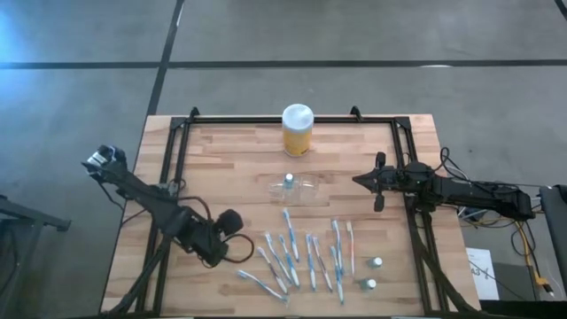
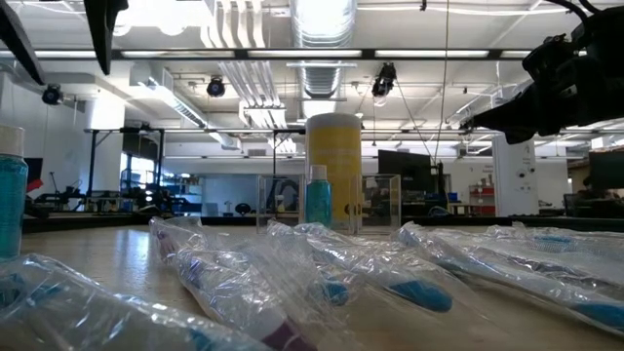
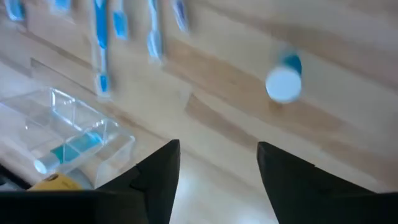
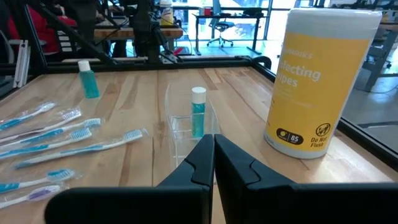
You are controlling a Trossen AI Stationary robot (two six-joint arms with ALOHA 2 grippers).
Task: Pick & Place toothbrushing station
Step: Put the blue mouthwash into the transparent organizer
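My left wrist view is motion-blurred: toothbrushes (image 3: pixel 99 43) smear into blue streaks. The clear holder (image 3: pixel 68 127) is partly hidden behind my left fingers (image 3: pixel 158 180), cut off below.

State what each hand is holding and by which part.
Nothing is held. The left hand is open over bare table; the right hand is shut on nothing.

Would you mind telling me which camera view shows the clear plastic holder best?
The right wrist view: the clear plastic holder stands near, a small blue bottle upright inside. The high view shows it small from above; the low view partly behind wrapped toothbrushes; the left wrist view blurred.
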